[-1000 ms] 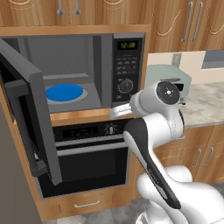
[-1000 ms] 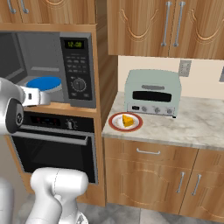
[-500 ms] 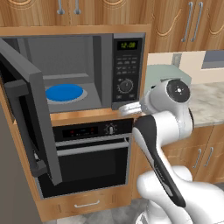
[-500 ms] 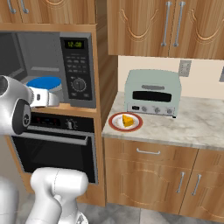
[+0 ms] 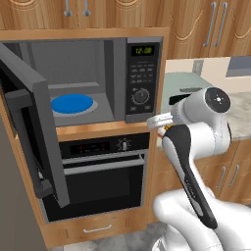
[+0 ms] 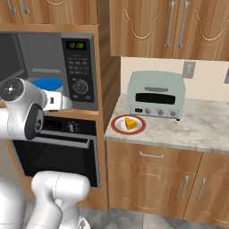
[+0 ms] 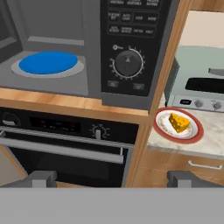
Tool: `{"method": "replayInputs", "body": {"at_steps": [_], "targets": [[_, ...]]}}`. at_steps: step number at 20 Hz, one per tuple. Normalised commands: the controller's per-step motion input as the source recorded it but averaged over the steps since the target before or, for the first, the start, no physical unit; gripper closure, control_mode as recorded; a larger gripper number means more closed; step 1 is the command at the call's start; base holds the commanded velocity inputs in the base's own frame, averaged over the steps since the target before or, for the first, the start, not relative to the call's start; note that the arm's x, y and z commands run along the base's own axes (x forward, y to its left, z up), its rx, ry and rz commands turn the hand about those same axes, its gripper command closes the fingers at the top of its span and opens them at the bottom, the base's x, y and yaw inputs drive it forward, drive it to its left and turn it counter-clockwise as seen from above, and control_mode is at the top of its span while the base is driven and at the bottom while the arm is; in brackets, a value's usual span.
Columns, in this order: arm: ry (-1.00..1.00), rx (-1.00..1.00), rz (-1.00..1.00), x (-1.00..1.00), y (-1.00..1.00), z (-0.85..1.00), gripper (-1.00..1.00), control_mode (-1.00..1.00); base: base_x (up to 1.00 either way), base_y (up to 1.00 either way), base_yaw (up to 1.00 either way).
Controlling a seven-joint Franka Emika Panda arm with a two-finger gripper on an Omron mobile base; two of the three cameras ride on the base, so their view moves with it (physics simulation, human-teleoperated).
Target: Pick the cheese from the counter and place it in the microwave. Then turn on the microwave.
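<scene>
We see the microwave first, set into wooden cabinetry with its door swung wide open to the left and a blue turntable plate inside. Below it sits a black oven with a horizontal handle. To the right, the marbled surface carries a pale-green toaster oven. Just in front of that, near the surface's left end, we find a red-rimmed plate with the cheese resting on it, a small yellow-orange wedge. Our hand hangs in front of the oven, well apart from the cheese, its two fingertips spread wide with nothing between them.
</scene>
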Motion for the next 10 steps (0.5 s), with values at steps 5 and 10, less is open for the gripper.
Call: {"method": "replayInputs", "body": {"at_steps": [5, 10], "targets": [[0.02, 0.0, 0.0, 0.03, -0.35, 0.0, -1.0, -1.0, 0.0, 0.0, 0.0], [0.05, 0.0, 0.0, 0.02, -0.34, -0.01, -1.0, -1.0, 0.0, 0.0, 0.0]]}}
